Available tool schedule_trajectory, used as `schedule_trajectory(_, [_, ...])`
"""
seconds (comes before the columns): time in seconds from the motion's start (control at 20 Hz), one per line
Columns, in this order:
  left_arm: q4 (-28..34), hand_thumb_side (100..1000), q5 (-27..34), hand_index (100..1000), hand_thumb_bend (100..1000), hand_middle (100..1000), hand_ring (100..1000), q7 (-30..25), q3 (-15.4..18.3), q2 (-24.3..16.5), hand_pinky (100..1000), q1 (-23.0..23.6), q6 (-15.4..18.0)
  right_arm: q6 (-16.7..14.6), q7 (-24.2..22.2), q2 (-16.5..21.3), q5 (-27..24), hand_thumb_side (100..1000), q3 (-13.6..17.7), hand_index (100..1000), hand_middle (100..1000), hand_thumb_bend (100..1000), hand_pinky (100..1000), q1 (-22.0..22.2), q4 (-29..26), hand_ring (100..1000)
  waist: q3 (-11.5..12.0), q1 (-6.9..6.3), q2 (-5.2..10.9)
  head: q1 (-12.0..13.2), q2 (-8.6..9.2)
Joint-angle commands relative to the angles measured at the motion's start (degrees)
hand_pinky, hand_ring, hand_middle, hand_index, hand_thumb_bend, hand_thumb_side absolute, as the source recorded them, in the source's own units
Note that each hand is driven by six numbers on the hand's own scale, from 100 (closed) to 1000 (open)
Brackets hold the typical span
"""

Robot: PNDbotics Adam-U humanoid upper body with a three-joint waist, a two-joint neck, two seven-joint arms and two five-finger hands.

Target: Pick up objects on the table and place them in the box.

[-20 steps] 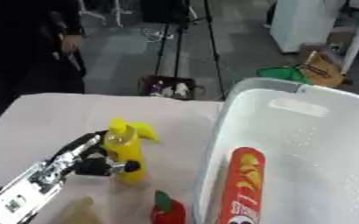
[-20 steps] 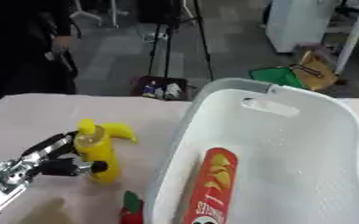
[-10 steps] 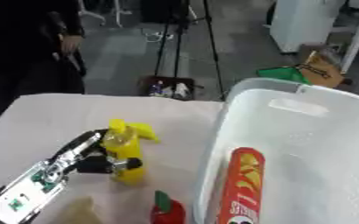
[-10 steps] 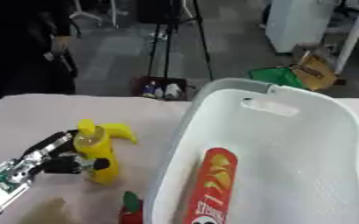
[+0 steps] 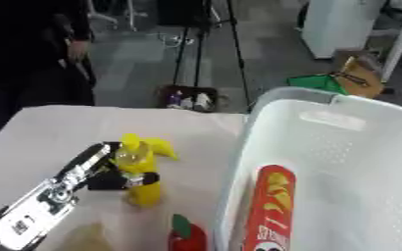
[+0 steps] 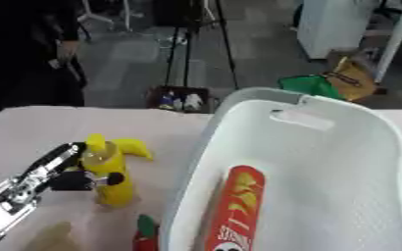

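Note:
A yellow bottle stands on the pale table (image 5: 50, 132), left of the white box (image 5: 350, 162). My left hand (image 5: 101, 170) reaches in from the lower left, its dark fingers curled round the bottle's middle. A red chip tube (image 5: 267, 211) lies inside the box along its left wall. A red apple with a green stem (image 5: 187, 238) sits on the table at the bottom edge, beside the box. My right hand shows in neither view.
A brownish shape (image 5: 88, 238) lies on the table by my left forearm. Beyond the far table edge are a tripod (image 5: 209, 44), a small basket on the floor (image 5: 190, 99) and a person in dark clothes (image 5: 33, 59).
My left hand and the bottle have barely moved; the grip stays the same.

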State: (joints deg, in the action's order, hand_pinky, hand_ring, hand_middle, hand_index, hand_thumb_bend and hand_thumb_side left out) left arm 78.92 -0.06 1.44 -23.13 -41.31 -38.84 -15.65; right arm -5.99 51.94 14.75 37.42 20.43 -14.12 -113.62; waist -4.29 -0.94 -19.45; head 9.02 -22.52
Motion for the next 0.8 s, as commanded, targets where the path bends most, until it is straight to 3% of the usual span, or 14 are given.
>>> schedule_trajectory(0.05, [0.30, 547, 0.27, 662, 981, 479, 593, 1.03, 0.08, -0.94, 573, -1.05, -0.35, 0.00, 0.03, 0.68, -0.24, 707, 0.22, 656, 528, 100, 732, -0.32, -0.97, 537, -0.08, 0.04, 0.99, 0.06, 0.80])
schedule_trajectory(0.2, [0.33, 546, 0.70, 654, 973, 478, 583, 1.39, -0.08, -0.99, 559, -1.07, -0.44, -0.03, 0.03, 0.70, -0.29, 708, 0.27, 656, 528, 100, 732, -0.30, -0.97, 537, -0.09, 0.03, 0.99, 0.06, 0.84])
schedule_trajectory(0.8, [0.20, 558, 2.39, 590, 803, 434, 525, 4.10, -0.48, -0.84, 460, -0.90, -0.71, -0.08, 0.03, 0.70, -0.43, 708, 0.47, 657, 527, 100, 734, -0.32, -0.97, 538, -0.15, -0.05, 0.84, -0.07, 1.18])
